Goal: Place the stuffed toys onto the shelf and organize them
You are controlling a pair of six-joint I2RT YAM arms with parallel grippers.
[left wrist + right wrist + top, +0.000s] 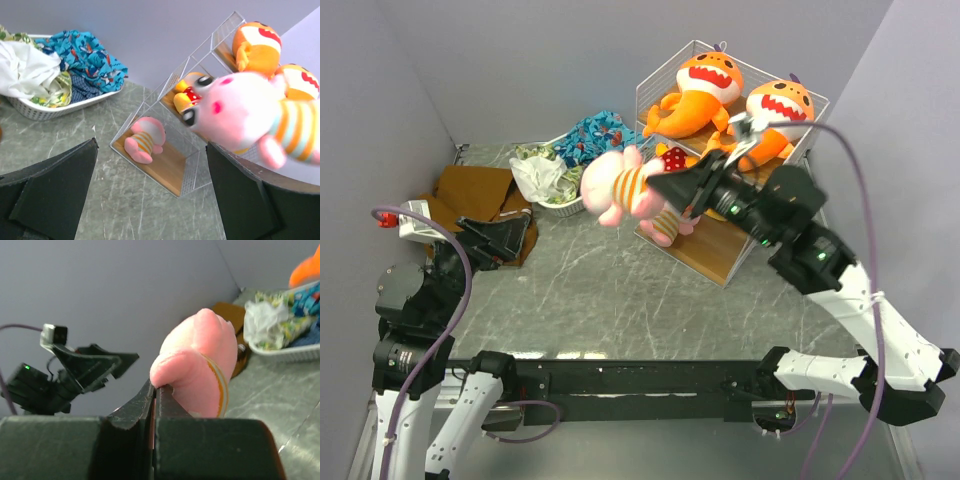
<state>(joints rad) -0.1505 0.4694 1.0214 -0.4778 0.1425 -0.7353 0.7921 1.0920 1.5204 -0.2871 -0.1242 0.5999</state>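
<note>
Two grippers are mine: the left gripper (510, 238) hangs with jaws spread wide over the table's (590, 300) left side, and the right gripper (660, 186) is clenched on a pink striped plush (618, 186), held in the air just before the shelf (718, 262). Beyond, another pink plush (142, 141) lies on its bottom plank, with two orange sharks (705, 85) on top.

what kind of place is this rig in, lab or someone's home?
Probably a lab test cell, not a home: bare partition walls box in a stone-look table with a black mounting rail, and the wire shelf and clothes basket look staged.
</note>
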